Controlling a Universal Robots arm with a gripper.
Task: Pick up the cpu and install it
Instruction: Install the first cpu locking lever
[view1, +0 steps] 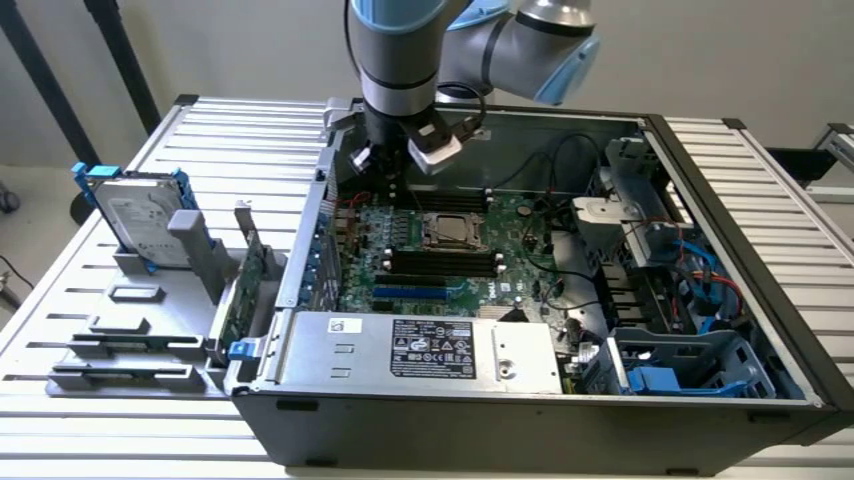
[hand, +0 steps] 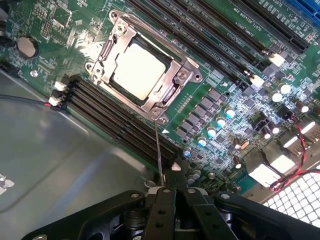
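Note:
The cpu (hand: 137, 70) is a small silver-grey square lying flat inside the metal socket frame (hand: 182, 75) on the green motherboard (hand: 230, 55). In the exterior view the cpu (view1: 450, 229) sits mid-board inside the open computer case. My gripper (hand: 173, 175) hangs above the board, off to one side of the socket, its black fingers (hand: 162, 210) pressed together. A thin metal socket lever (hand: 158, 150) runs from the frame's corner up to the fingertips; whether it is pinched I cannot tell. In the exterior view the gripper (view1: 384, 180) is near the case's back wall.
Black memory slots (hand: 115, 120) flank the socket. A silver power supply box (view1: 420, 350) with a black label fills the case front. Cables and a blue drive cage (view1: 667, 375) sit at the exterior view's right. Outside the case, a hard drive (view1: 134, 215) with blue rails stands on a grey rack.

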